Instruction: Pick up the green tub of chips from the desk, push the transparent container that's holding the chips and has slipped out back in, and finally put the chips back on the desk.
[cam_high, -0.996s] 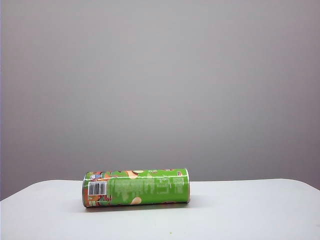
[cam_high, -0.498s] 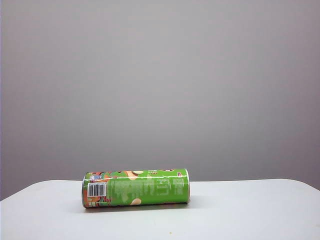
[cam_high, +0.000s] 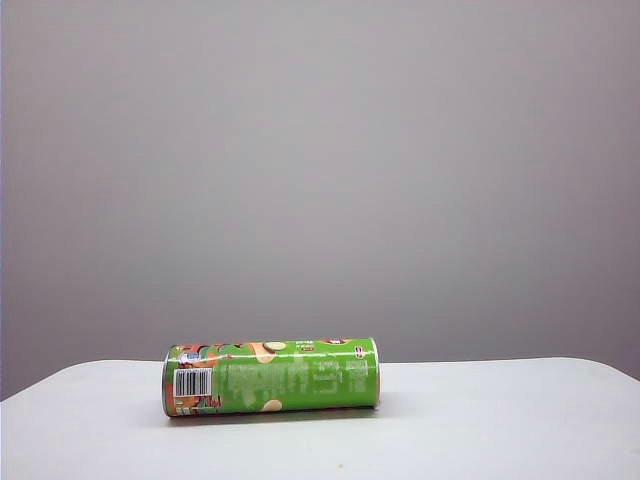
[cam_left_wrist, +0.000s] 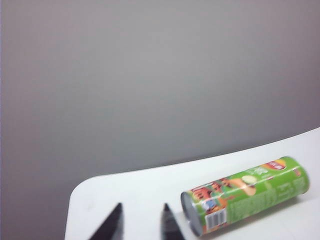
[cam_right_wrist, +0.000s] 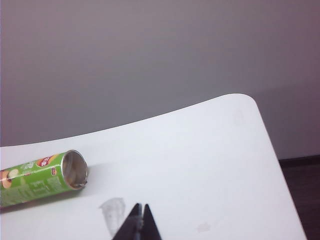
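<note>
The bright green cylindrical chip can (cam_high: 272, 376) lies on its side on the plain white desk (cam_high: 480, 420), its open end (cam_right_wrist: 76, 169) showing contents flush inside. The left gripper (cam_left_wrist: 141, 222) hovers apart, fingers parted, empty. The right gripper (cam_right_wrist: 140, 220) is closed, empty.

Plain grey wall (cam_high: 320, 150) behind – flat, even light, no windows in view. Dark floor (cam_right_wrist: 300, 200) strip visible past one table edge.
</note>
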